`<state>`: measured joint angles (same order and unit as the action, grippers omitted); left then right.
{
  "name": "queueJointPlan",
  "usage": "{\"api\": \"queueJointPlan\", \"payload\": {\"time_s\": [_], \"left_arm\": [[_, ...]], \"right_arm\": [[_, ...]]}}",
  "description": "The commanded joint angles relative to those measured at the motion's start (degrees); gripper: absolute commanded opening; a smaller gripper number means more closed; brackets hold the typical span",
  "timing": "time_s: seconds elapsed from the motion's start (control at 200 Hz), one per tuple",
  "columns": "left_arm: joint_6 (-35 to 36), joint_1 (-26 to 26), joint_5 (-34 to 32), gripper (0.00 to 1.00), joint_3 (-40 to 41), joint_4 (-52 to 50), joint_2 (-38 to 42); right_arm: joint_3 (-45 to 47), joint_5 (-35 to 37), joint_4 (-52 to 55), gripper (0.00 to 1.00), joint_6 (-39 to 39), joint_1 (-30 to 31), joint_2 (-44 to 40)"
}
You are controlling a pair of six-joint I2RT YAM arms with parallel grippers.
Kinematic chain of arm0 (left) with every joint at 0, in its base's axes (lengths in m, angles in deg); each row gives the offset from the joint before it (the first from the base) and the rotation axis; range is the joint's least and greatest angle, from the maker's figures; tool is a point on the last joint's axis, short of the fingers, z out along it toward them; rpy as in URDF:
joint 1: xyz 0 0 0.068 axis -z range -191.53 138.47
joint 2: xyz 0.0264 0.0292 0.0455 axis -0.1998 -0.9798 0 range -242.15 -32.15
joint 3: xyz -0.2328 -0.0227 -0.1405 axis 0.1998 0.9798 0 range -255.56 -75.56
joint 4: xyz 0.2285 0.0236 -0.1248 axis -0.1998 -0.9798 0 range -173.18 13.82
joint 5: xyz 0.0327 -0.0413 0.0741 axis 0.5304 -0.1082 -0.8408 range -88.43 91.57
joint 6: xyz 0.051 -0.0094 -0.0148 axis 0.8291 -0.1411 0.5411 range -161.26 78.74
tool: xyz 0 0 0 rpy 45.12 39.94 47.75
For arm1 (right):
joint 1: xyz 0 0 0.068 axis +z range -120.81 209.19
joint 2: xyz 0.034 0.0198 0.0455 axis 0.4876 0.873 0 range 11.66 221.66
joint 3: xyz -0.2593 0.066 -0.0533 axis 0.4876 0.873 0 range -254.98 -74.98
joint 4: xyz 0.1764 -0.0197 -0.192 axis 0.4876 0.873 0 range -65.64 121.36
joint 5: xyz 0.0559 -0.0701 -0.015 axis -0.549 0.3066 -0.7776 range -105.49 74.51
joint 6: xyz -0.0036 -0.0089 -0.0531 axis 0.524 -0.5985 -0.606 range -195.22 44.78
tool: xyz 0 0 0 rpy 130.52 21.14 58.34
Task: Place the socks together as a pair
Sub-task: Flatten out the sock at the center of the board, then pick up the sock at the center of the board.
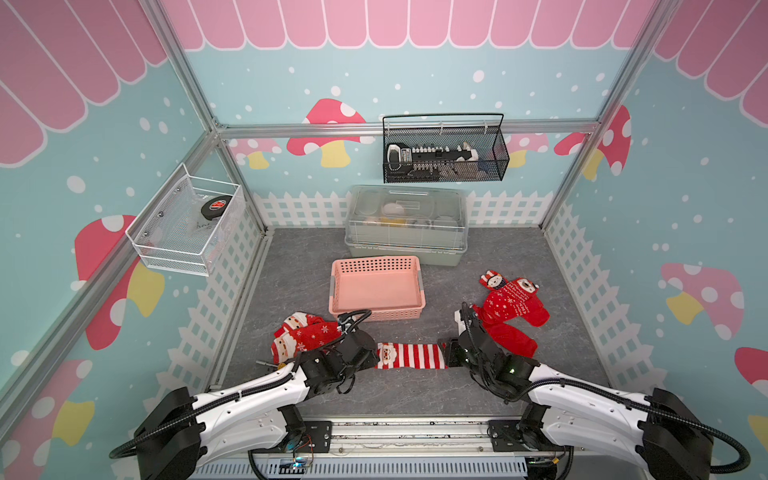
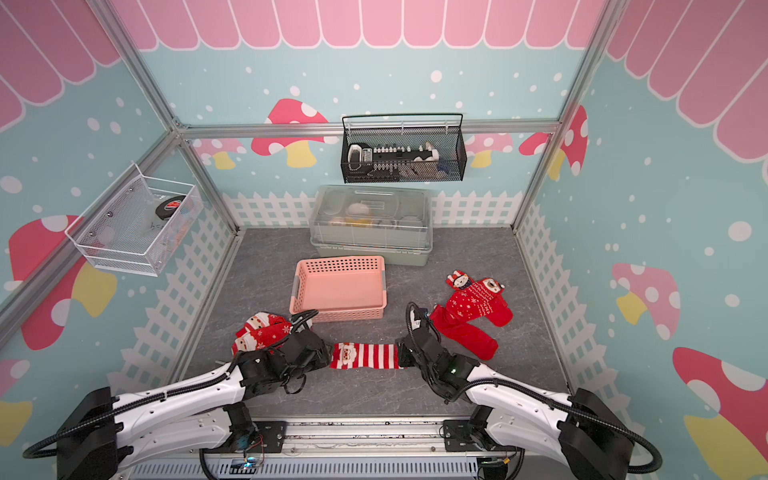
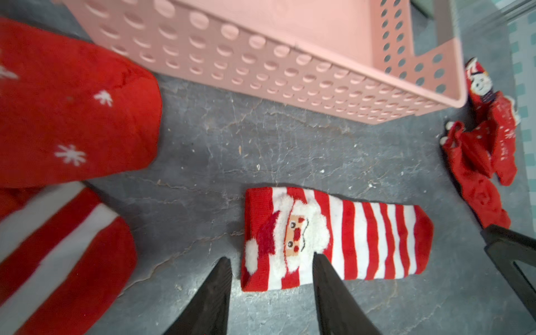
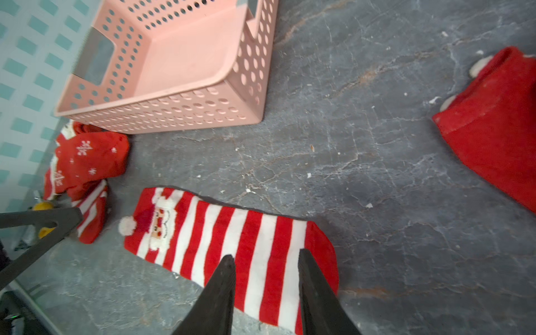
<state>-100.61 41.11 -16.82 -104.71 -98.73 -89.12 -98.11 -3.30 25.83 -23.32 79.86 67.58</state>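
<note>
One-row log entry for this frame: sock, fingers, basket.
striped Santa sock: flat between arms | left gripper: fingers open at cuff | right gripper: fingers open at toe | pink basket: empty

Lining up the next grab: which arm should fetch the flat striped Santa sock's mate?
Left. The other striped sock lies close beside the left gripper; the right gripper is at the toe of the flat sock.

**Q:** Right gripper (image 4: 266,254) status?
**A:** Fingers parted, over the toe end of the striped Santa sock (image 4: 220,237), which lies flat on the grey tabletop (image 4: 362,145).
**Q:** Surroundings?
**A:** Pink basket (image 4: 174,116) beyond the cuff. Sock heap (image 4: 87,162) at the basket's corner, near the tabletop's wall edge. Plain red sock (image 4: 499,145) well apart.
</note>
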Motion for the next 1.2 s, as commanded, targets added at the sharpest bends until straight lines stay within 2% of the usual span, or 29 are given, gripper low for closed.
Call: {"api": "queueJointPlan", "payload": {"time_s": [0.0, 0.085, 0.175, 0.245, 0.505, 0.765, 1.196], "left_arm": [[0.3, -0.17, -5.16, 0.48, -1.87, -7.82, 4.45], [-0.21, -0.76, -6.81, 0.51, -3.02, -12.61, 7.38], [-0.87, -1.7, -8.38, 0.6, -4.4, -17.79, 10.34], [-0.66, -2.73, -8.67, 0.61, -4.78, -19.96, 12.63], [-0.51, -8.07, -8.3, 0.6, -4.72, -24.57, 17.16], [-4.48, -11.92, -8.15, 0.61, -5.46, -30.35, 20.44], [-9.79, -12.26, -11.48, 0.61, -6.01, -36.67, 21.79]], "right_arm": [[-2.51, -1.74, 1.57, 0.38, -0.02, 0.04, -2.91], [-4.03, -2.02, 1.18, 0.39, -0.04, 0.13, -4.2], [-4.92, -2.57, -2.2, 0.4, 0.62, 0.6, -3.58], [-5.57, -3.02, -6.22, 0.41, 1.54, 1.45, -1.05], [-16.76, 1.09, -15.13, 0.43, 3.46, 11.03, 19.15], [-27.12, -3.36, -23.43, 0.43, 9.13, 14.58, 39.88], [-41.07, -5.35, -19.57, 0.43, 16.95, 18.38, 58.19]]}}
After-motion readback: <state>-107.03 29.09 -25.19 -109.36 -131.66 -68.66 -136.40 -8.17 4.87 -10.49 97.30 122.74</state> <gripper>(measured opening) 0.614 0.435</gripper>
